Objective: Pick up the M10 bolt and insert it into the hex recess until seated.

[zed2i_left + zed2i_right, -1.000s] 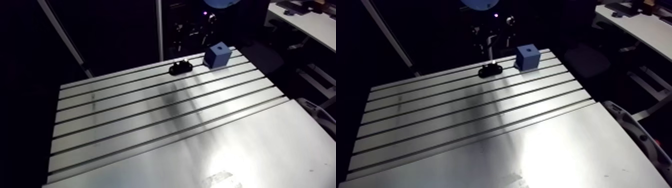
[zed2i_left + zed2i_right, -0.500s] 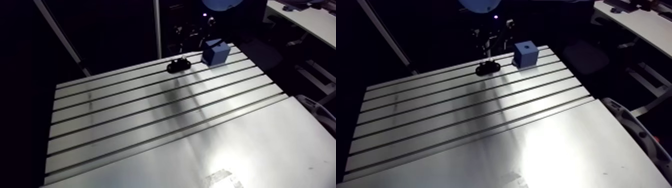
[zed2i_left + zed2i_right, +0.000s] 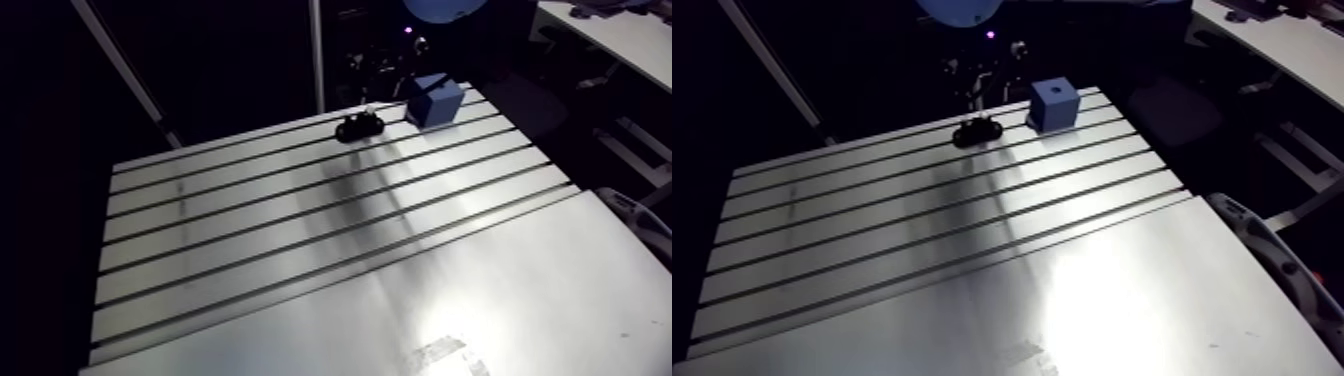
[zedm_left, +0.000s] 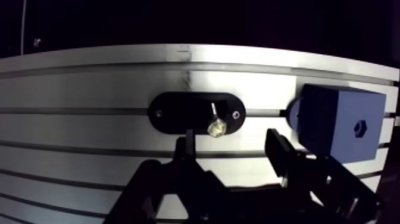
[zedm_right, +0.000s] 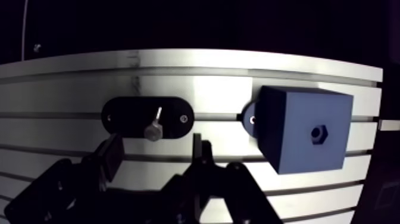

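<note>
In the wrist view my gripper [image 4: 231, 149] stands open with nothing between its fingers. Just ahead of it lies a black oval holder [image 4: 178, 113] on the slotted table [image 3: 300, 250]. The M10 bolt [image 4: 216, 126] rests in the holder, its metal hex head towards the gripper and its thin shank pointing away. Beside the holder stands a blue cube [image 5: 291, 128] with a small hex recess [image 5: 319, 134] in the face turned to the camera. In the arm view the holder [image 3: 359, 126] and the cube [image 3: 435, 100] sit close together at the table's far edge.
The table's far edge runs just behind the holder and cube, with darkness beyond. Long slots cross the far half of the table. The near half is a smooth plate [image 3: 520, 290] with a scuffed patch [image 3: 440, 355].
The arm view has shifted slightly, so the camera moved with the arm. The holder, bolt and cube have stayed in place on the table.
</note>
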Available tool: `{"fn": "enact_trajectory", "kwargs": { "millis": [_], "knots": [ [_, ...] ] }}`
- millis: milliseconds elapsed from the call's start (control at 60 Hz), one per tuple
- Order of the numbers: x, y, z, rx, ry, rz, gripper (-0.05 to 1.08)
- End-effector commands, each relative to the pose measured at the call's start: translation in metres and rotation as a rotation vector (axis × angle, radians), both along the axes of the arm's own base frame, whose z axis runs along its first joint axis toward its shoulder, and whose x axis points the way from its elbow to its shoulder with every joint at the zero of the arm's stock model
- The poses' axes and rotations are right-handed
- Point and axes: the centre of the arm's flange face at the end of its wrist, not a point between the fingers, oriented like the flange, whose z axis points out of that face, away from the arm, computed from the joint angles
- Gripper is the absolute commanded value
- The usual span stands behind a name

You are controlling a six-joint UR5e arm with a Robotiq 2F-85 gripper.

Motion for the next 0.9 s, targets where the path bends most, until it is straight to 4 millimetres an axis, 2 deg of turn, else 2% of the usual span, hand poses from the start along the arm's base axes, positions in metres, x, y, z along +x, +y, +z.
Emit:
{"fn": "enact_trajectory", "kwargs": {
  "millis": [17, 900],
  "knots": [
    [-0.0012, -0.0021, -0.0083, -0.006, 0.008, -0.001, 0.36],
    [-0.0014, -0.006, -0.0177, -0.016, 0.024, -0.037, 0.44]
  ]
}}
